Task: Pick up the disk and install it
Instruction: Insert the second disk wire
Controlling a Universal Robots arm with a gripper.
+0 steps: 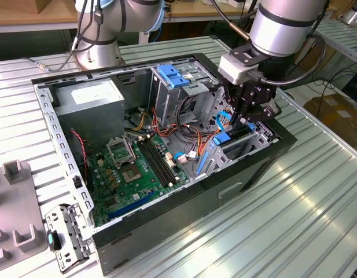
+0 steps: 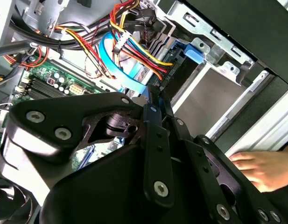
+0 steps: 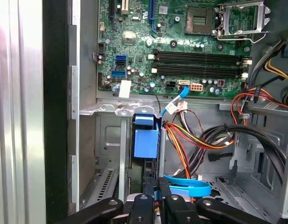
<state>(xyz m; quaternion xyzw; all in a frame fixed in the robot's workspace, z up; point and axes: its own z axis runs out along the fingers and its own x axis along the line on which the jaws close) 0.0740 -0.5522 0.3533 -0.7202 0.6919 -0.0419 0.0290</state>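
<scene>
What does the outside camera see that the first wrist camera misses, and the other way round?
The exterior view takes in the whole open computer case on the ribbed table, the grey power supply box and the arm's gripper lowered at the drive bay. The first wrist view looks closely down at the disk's blue rail. Both show the green motherboard and coloured cables.

Ribbed metal tabletop (image 1: 317, 220), long grooves, bright glare streaks near the exterior view's right. Wooden bench (image 1: 28, 14) along the far edge, cables hanging off it. Grey plastic fixture (image 1: 13, 202) with upright tabs on the exterior view's left, near side. Brown cardboard (image 1: 337, 113) lower down past the table's right edge. Lighting even, overhead.
</scene>
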